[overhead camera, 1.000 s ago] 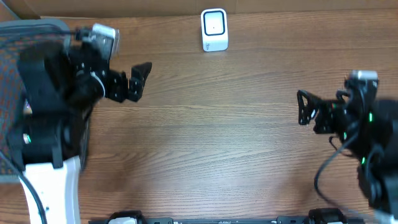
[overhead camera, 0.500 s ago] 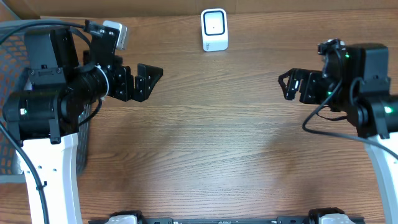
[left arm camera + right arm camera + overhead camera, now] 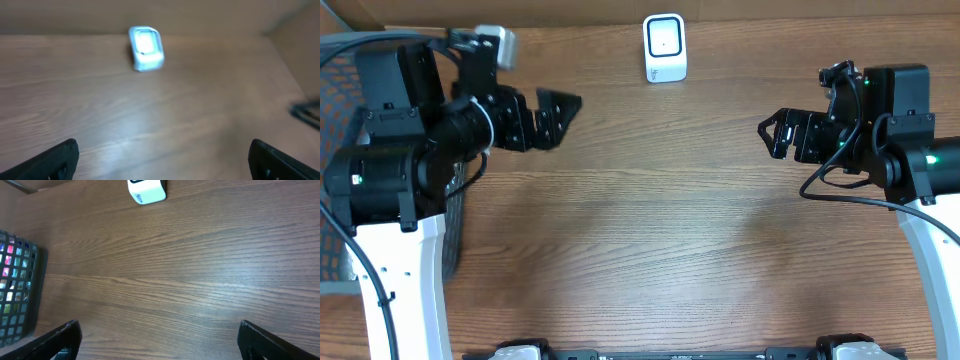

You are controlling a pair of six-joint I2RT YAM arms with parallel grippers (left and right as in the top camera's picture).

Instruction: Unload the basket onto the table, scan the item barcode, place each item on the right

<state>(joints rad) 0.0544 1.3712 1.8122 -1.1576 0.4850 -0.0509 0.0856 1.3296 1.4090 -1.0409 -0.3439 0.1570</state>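
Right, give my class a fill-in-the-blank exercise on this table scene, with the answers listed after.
1. The left hand and the right hand both stand ___ and hold nothing.
2. The scanner at the far edge of the table is ___ in colour.
3. The mesh basket sits on the robot's ___ side.
Missing words: open; white; left.
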